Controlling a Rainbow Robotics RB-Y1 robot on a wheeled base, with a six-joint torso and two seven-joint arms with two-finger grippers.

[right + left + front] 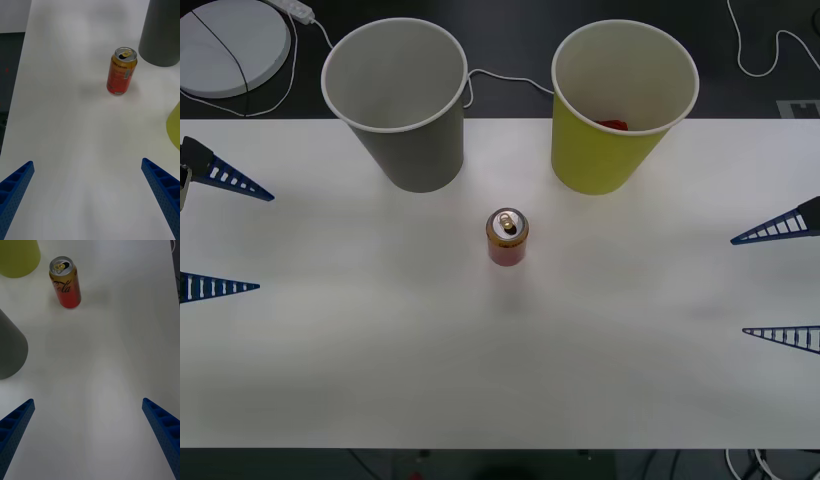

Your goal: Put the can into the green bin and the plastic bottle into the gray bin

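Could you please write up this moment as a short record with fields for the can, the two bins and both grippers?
can: small red-orange drink can with silver top, upright on the white table, in front of and between the two cups
gray bin: large gray paper cup, upright, on the robot's left
green bin: large yellow-green paper cup, upright, on the robot's right, something red inside
left gripper: open, at the table's left edge, holding nothing
right gripper: open, at the table's right edge, holding nothing
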